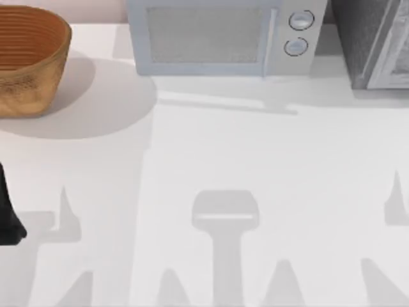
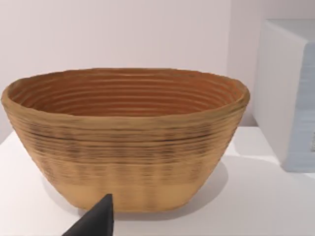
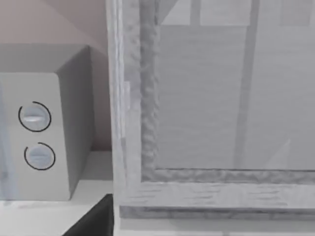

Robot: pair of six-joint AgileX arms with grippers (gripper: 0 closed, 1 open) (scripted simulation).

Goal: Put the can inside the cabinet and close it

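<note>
Basket (image 1: 29,57) left, microwave (image 1: 220,38) middle, cabinet (image 1: 374,41) right.

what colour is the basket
Woven brown, tan outside and more orange-brown inside; the basket shows best in the left wrist view.

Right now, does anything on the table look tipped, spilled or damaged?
Nothing stands out. The basket sits upright at the left, the microwave squarely at the back, the cabinet at the right, its door panel undamaged.
</note>
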